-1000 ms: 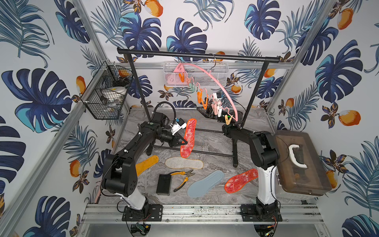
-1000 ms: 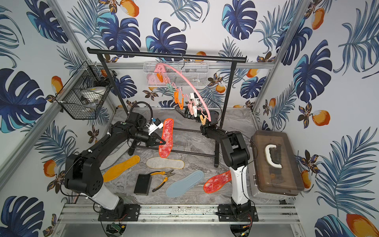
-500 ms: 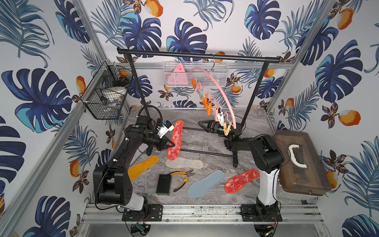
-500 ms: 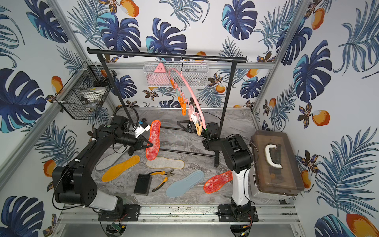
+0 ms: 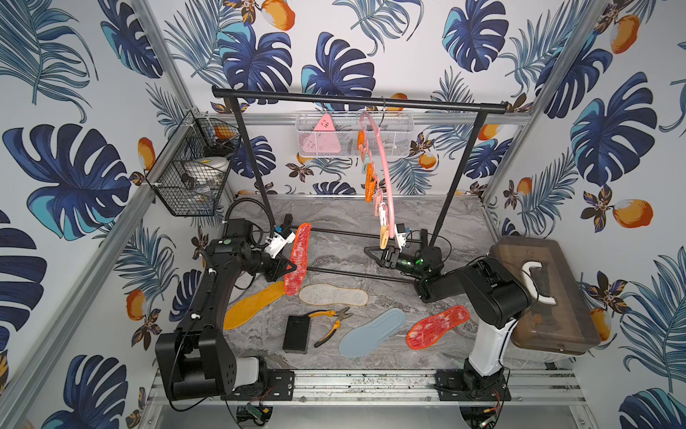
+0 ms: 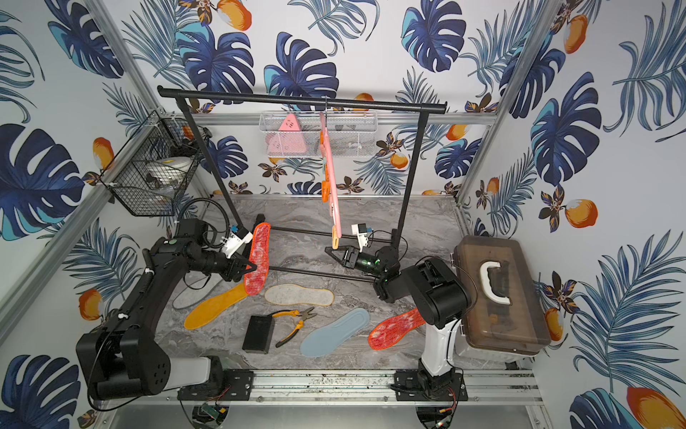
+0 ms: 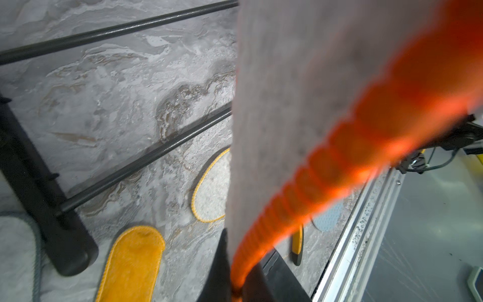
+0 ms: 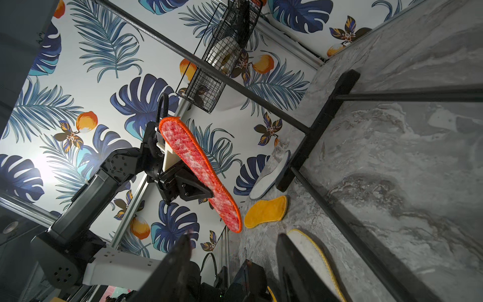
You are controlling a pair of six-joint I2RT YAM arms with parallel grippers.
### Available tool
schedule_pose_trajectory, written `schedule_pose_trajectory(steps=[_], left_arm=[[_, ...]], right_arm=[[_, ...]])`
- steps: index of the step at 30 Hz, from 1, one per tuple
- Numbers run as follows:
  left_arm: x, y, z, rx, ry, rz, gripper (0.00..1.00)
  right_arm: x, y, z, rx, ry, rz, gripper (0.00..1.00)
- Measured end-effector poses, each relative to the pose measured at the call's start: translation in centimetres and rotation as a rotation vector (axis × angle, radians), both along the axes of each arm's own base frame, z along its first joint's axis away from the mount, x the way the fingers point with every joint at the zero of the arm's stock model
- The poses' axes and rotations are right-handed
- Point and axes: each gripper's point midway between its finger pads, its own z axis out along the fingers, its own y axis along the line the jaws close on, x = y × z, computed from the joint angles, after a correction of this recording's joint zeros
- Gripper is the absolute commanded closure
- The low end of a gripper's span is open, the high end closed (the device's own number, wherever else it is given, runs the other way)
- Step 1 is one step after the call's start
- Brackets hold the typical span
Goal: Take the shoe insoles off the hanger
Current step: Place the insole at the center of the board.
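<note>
Top views: a black rack [image 5: 356, 102] stands on the grey marbled desk [image 5: 334, 219]. The pink hanger [image 5: 386, 174] hangs by its metal hook from the rack's top bar, with orange and pastel pegs [image 5: 369, 178] dangling along its arc.
Left jaws: clamped on the long edge of a red-orange mesh insole [image 5: 298, 260], toward its lower half.
Held insole: well apart from the hanger and nearly upright. In the right wrist view this insole [image 8: 198, 172] is off the desk. Its lower tip is just by the toe of the yellow-orange insole [image 5: 252, 306]; I cannot tell whether the two touch.
Left wrist view: the held insole [image 7: 287, 104] fills about a third of the picture, blurred, showing a grey back and an orange rim.
Right jaws: partly open with nothing between them, near the lowest peg of the hanger.
Flat on the desk: a beige insole with a yellow rim [image 5: 333, 295], a light blue insole [image 5: 373, 327] and a second red-orange insole [image 5: 438, 327].
Dark grey insole [image 8: 270, 175]: lies by the rack's foot on the left arm's side, mostly hidden behind that arm in the top left view.
Other things: yellow-handled pliers [image 5: 332, 321] and a black block [image 5: 297, 334] lie between the yellow-orange and light blue insoles. A brown lidded box [image 5: 545, 297] sits beside the right arm.
</note>
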Motion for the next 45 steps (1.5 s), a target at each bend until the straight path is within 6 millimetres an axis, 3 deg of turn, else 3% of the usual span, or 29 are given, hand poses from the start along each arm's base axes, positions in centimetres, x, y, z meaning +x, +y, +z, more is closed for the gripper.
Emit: schedule_pose_trajectory(steps=[7,18,23,30,37,41,45], left_arm=[[-2.7,3.0,-2.8,0.169,0.077,0.032,1.0],[-10.4,8.2,-7.5,0.405,0.296,-0.078,1.0],[-13.7,9.3,-10.1,0.445,0.443,-0.181,1.0],[-16.2,9.7,-12.5,0.447,0.54,-0.251,1.0],[-16.0,10.9,-15.8,0.467,0.623,-0.268,0.97],[-15.1,10.9,-16.1,0.454,0.614,-0.252,0.84],[-13.9,10.5,-15.7,0.421,0.572,-0.231,0.77]], right_arm=[[-3.0,-0.9,-0.4,-0.029,-0.018,-0.014,0.45],[-4.9,-1.7,0.3,-0.038,-0.068,-0.014,0.45],[-5.3,-1.8,0.5,-0.047,-0.075,-0.007,0.45],[-6.1,-2.0,1.1,-0.064,-0.103,0.006,0.44],[-6.6,-2.2,2.2,-0.092,-0.138,0.001,0.42],[-6.9,-2.4,3.1,-0.116,-0.168,-0.003,0.4],[-7.2,-2.6,3.6,-0.152,-0.195,-0.006,0.39]])
